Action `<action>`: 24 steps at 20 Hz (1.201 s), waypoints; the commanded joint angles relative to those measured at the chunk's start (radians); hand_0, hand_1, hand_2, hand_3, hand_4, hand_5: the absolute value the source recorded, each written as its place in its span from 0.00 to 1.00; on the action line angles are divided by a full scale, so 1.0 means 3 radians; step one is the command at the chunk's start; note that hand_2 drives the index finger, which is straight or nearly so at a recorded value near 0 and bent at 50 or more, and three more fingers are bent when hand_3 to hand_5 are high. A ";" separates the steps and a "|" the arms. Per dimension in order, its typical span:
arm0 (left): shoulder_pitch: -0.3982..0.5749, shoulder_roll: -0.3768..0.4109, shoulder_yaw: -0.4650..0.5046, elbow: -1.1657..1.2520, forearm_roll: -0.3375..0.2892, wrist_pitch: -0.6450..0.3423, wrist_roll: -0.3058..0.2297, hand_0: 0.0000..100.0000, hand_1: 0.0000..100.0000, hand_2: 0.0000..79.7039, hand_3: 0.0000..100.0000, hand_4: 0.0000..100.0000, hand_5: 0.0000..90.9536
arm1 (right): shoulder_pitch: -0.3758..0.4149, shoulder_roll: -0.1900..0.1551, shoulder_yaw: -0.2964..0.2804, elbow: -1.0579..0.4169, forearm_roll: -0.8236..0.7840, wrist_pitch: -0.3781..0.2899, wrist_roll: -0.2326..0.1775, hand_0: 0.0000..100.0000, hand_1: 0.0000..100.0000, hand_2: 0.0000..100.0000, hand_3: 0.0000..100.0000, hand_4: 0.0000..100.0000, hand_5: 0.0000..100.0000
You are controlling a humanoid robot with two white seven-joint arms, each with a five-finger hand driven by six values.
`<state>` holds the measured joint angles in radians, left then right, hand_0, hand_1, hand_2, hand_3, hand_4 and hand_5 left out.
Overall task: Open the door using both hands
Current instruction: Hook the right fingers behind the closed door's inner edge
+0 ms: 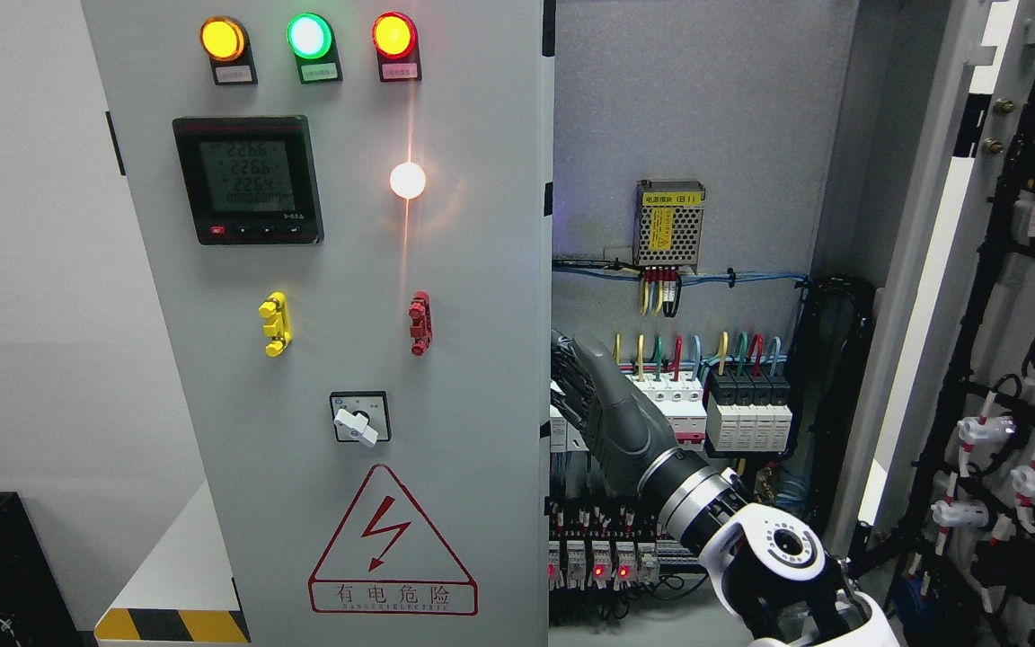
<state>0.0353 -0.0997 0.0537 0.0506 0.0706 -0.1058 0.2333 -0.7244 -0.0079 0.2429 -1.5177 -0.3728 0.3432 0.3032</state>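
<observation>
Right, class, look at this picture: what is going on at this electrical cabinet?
A humanoid robot's right hand reaches behind the free edge of the grey left door, which carries indicator lamps and a meter. The right door already stands swung open, showing the breakers and wiring inside. No left hand is in view.

Hiding fingertips behind the left door's (347, 359) free edge, robot hand (612, 418) blocking part of the breaker row (733, 409). Running off the bottom edge: forearm (787, 566) and door alike. Staying too small to read: meter (248, 180) digits, print under the lamps (309, 38). Cropping the right door (1021, 359) at the right edge.
</observation>
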 commanded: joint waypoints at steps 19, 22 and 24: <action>0.0000 0.0000 0.0000 0.0000 0.0000 0.0000 0.0000 0.00 0.00 0.00 0.00 0.00 0.00 | -0.0203 -0.0173 -0.0217 0.0421 -0.0010 -0.0024 0.0492 0.19 0.00 0.00 0.00 0.00 0.00; 0.0000 0.0000 0.0000 0.0000 0.0000 0.0000 0.0000 0.00 0.00 0.00 0.00 0.00 0.00 | -0.0198 -0.0173 -0.0217 0.0406 -0.0010 -0.0024 0.0636 0.19 0.00 0.00 0.00 0.00 0.00; 0.0000 0.0000 0.0000 0.0000 0.0000 0.0000 0.0000 0.00 0.00 0.00 0.00 0.00 0.00 | -0.0203 -0.0173 -0.0217 0.0391 -0.0010 -0.0029 0.0641 0.19 0.00 0.00 0.00 0.00 0.00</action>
<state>0.0353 -0.0997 0.0537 0.0506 0.0705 -0.1058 0.2333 -0.7815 -0.0485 0.1894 -1.4117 -0.3756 0.3362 0.4805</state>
